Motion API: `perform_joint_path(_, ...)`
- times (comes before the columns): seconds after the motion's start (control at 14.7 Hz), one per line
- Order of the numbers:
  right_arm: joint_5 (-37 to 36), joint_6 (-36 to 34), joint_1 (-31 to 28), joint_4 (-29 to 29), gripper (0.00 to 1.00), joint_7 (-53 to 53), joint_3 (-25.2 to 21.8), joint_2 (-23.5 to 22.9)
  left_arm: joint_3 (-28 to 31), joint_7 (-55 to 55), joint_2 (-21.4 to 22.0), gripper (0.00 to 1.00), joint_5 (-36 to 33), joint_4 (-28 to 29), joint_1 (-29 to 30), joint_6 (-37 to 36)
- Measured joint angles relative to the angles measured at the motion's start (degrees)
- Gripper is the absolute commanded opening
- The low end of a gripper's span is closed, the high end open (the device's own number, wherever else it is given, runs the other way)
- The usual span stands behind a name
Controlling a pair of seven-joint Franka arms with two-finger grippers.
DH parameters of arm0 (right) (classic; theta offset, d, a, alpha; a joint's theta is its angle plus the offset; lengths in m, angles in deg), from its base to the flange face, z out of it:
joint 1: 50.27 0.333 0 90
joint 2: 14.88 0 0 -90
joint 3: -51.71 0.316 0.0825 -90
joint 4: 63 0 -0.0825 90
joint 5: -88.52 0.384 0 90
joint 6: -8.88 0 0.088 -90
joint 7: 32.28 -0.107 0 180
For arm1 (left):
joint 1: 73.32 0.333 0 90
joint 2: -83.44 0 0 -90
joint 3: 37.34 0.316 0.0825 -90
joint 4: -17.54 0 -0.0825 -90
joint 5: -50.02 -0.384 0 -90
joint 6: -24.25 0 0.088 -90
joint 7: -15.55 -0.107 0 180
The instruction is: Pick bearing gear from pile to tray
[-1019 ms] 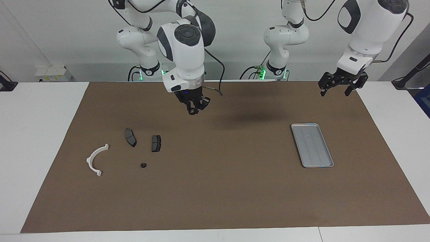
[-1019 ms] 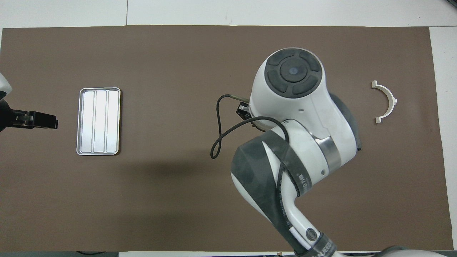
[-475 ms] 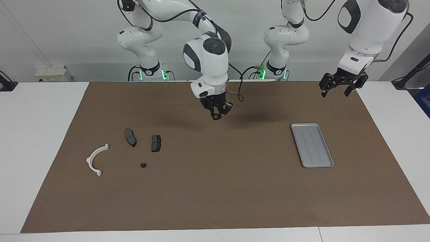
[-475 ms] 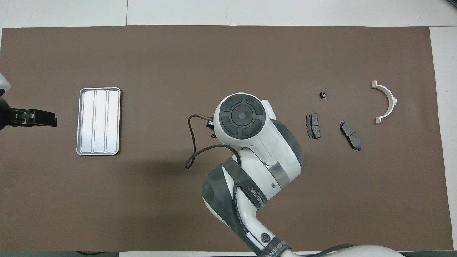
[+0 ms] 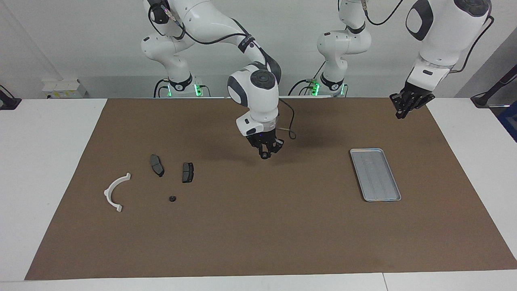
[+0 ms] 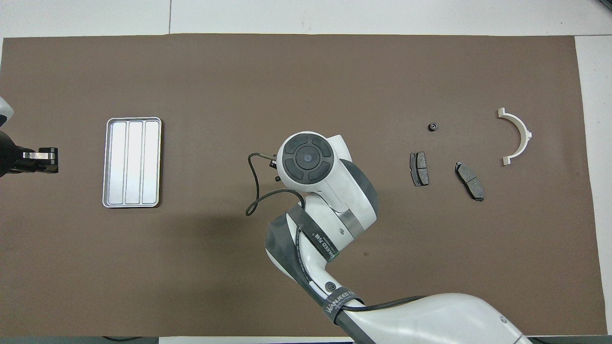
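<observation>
Right claw (image 5: 265, 155) grips one gear; two brake pads (image 5: 157, 165).

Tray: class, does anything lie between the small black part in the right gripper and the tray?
Nothing visible does. The right gripper holds the bearing gear over bare brown mat, and only mat lies from there to the tray. The left gripper, shut, hangs over the mat's left-arm end, not between them.
</observation>
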Motion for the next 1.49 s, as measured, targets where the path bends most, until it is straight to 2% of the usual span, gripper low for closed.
perform_joint_path(0.07, -0.7, 0.9, 0.6, 0.0, 0.0, -0.2, 0.0, -1.1, 0.0, 0.0, 0.0, 0.82, 0.0, 0.0, 0.0, -0.2)
perform_joint_path(0.14, -1.1, 1.8, 1.0, -0.1, 0.0, -0.3, 0.0, -2.1, 0.0, -0.2, 0.0, 0.96, 0.0, 0.0, 0.0, 0.3)
perform_joint_path(0.27, -2.2, 2.4, 1.3, -0.4, 0.0, -0.3, 0.0, -3.6, 0.2, -0.6, 0.0, 1.0, 0.0, 0.0, 0.0, 3.1)
perform_joint_path(0.34, -3.1, 2.7, 1.3, -0.5, 0.0, -0.4, 0.0, -4.1, 0.2, -0.6, 0.0, 0.79, 0.0, 0.0, 0.0, 4.0)
perform_joint_path(0.41, -3.4, 3.7, 1.3, -0.5, 0.0, -0.4, 0.0, -4.7, 0.3, -0.6, 0.0, 0.44, 0.0, 0.0, 0.0, 4.4)
perform_joint_path(0.48, -3.6, 4.9, 1.3, -0.6, 0.0, -0.4, 0.0, -5.4, 0.3, -0.6, 0.0, 0.19, 0.0, 0.0, 0.0, 4.6)
perform_joint_path(0.54, -3.7, 5.5, 1.3, -0.6, 0.0, -0.4, -0.1, -6.0, 0.2, -0.6, 0.0, 0.0, 0.0, 0.0, 0.0, 4.6)
perform_joint_path(0.75, -3.8, 5.8, 1.3, -0.7, 0.0, -0.4, -0.2, -6.7, 0.2, -0.2, 0.0, 0.0, 0.0, 0.0, 0.0, 4.5)
perform_joint_path(0.82, -3.8, 5.8, 1.3, -0.7, 0.0, -0.4, -0.2, -6.8, 0.2, -0.2, 0.0, 0.73, 0.0, 0.0, 0.0, 4.5)
perform_joint_path(0.88, -3.8, 6.0, 1.3, -0.7, 0.0, -0.4, -0.2, -6.8, 0.2, -0.2, 0.0, 1.0, 0.0, 0.0, 0.0, 4.6)
perform_joint_path(0.95, -3.8, 6.2, 1.3, -0.6, 0.0, -0.4, -0.2, -6.9, 0.3, -0.2, 0.0, 1.0, 0.0, 0.0, 0.0, 4.9)
perform_joint_path(1.02, -3.8, 6.5, 1.3, -0.5, 0.0, -0.4, -0.2, -6.9, 0.3, -0.2, 0.0, 0.73, 0.0, 0.0, 0.1, 5.5)
perform_joint_path(1.09, -3.8, 6.7, 1.3, -0.3, 0.0, -0.4, -0.2, -7.0, 0.3, -0.1, 0.0, 0.25, 0.0, 0.0, 0.1, 6.1)
perform_joint_path(1.15, -3.8, 6.8, 1.3, -0.2, 0.0, -0.4, -0.3, -7.1, 0.4, 0.0, 0.0, 0.0, 0.0, 0.0, 0.1, 6.4)
perform_joint_path(1.22, -3.8, 6.9, 1.3, -0.2, 0.0, -0.4, -0.3, -7.1, 0.3, 0.1, 0.0, 0.0, 0.0, 0.0, 0.1, 6.3)
perform_joint_path(1.29, -3.8, 7.2, 1.3, -0.1, 0.0, -0.4, -0.3, -7.1, 0.3, 0.3, 0.0, 0.11, 0.0, 0.0, 0.0, 6.1)
perform_joint_path(1.36, -3.8, 7.3, 1.3, 0.0, 0.0, -0.4, -0.3, -7.1, 0.2, 0.4, 0.0, 0.73, 0.0, 0.0, 0.0, 6.1)
perform_joint_path(1.43, -3.8, 7.3, 1.3, 0.0, 0.0, -0.4, -0.3, -7.1, 0.2, 0.4, 0.0, 1.0, 0.0, 0.0, 0.0, 6.1)
perform_joint_path(1.49, -3.8, 7.3, 1.3, 0.0, 0.2, -0.4, -0.3, -7.1, 0.3, 0.4, 0.0, 1.0, 0.0, 0.0, 0.0, 6.4)
